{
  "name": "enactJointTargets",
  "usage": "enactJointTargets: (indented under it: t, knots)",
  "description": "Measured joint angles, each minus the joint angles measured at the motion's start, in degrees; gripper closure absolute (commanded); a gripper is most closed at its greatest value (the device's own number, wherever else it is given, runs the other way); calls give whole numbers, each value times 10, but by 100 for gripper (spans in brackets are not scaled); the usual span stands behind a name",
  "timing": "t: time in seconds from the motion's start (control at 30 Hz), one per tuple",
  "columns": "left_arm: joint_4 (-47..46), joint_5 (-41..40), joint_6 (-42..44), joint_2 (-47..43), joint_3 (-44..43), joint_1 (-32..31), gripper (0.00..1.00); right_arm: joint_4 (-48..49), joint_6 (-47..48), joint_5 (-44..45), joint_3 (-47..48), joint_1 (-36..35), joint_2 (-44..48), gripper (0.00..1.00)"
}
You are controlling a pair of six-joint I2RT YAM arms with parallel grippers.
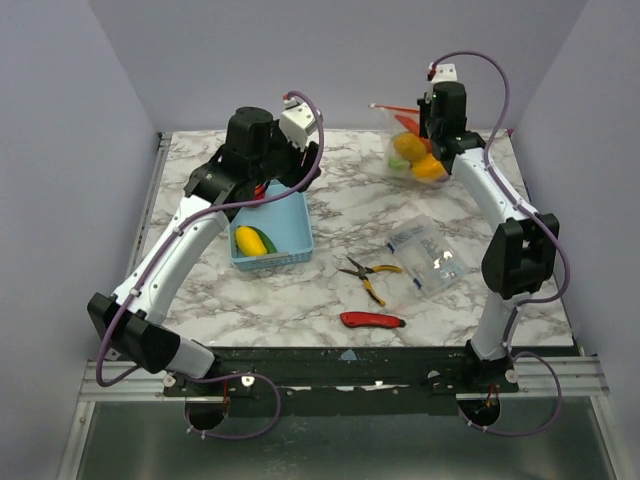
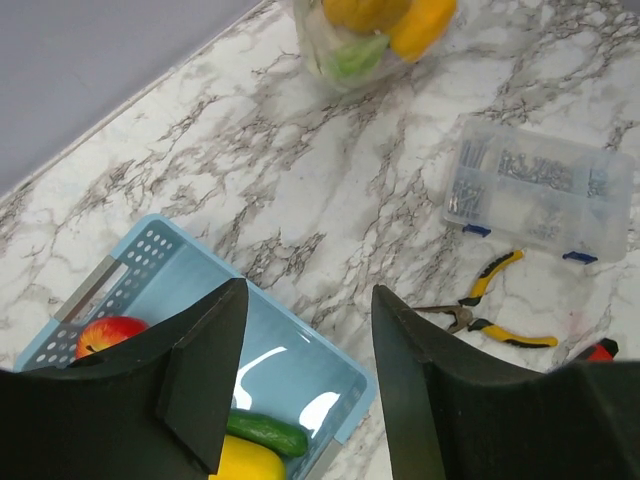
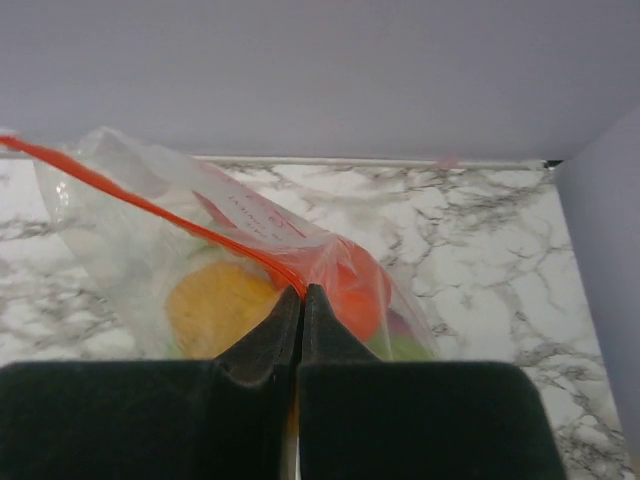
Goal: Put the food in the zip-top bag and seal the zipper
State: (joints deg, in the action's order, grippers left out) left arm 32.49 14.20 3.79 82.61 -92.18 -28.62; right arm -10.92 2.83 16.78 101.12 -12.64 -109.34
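Observation:
The zip-top bag (image 1: 408, 152) stands at the back right and holds several foods, among them a yellow one (image 1: 409, 146) and an orange one (image 1: 431, 168). My right gripper (image 3: 302, 290) is shut on the zipper (image 3: 150, 207), pinching the red-orange strip and holding the bag (image 3: 110, 250) up. A yellow-orange food (image 3: 215, 305) and a red-orange food (image 3: 358, 298) show through it. My left gripper (image 2: 309, 290) is open and empty above the light blue basket (image 2: 165, 268), which holds a red apple (image 2: 108, 335), a green cucumber (image 2: 265, 433) and a yellow food (image 2: 245, 463).
Yellow-handled pliers (image 1: 370, 274), a red-handled utility knife (image 1: 372, 320) and a clear parts box (image 1: 425, 258) lie at the middle and right of the marble table (image 1: 330, 215). The walls stand close behind and beside the bag.

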Motion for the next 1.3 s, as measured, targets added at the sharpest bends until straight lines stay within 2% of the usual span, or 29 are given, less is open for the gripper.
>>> enactJointTargets:
  t: [0.13, 0.33, 0.5, 0.63, 0.67, 0.8, 0.83, 0.87, 0.9, 0.93, 1.03, 1.17, 1.3]
  knots:
    - [-2, 5, 2, -40, 40, 0, 46, -4, 22, 49, 38, 16, -36, 100]
    - [-8, 14, 2, -60, 92, 0, 46, -12, 34, 63, 19, 9, -49, 100]
    - [-12, 16, -3, -78, 122, 0, 46, -13, 17, 42, -10, -24, -49, 95]
    - [-22, 16, -9, -104, 141, 0, 45, -22, -20, -9, -30, -48, -49, 88]
    - [-24, 15, -11, -112, 146, 0, 45, -24, -33, -29, -34, -54, -49, 84]
    - [-27, 15, -17, -140, 160, 0, 41, -34, -82, -99, -39, -61, -52, 58]
    - [-26, 15, -18, -147, 164, 0, 31, -39, -89, -114, -39, -60, -52, 54]
    - [-28, 15, -19, -152, 167, 0, 12, -45, -96, -129, -39, -60, -52, 50]
    - [-30, 14, -21, -163, 174, 0, 2, -51, -100, -141, -39, -60, -52, 46]
    - [-32, 12, -26, -175, 181, 0, 2, -59, -104, -151, -39, -59, -51, 41]
    - [-40, 3, -40, -214, 203, 0, 2, -89, -110, -167, -45, -58, -34, 2]
    - [-52, -7, -56, -246, 205, 0, 2, -121, -112, -172, -89, -58, 51, 0]
    - [-71, -31, -85, -274, 205, 0, 2, -123, -137, -173, -160, -58, 197, 0]
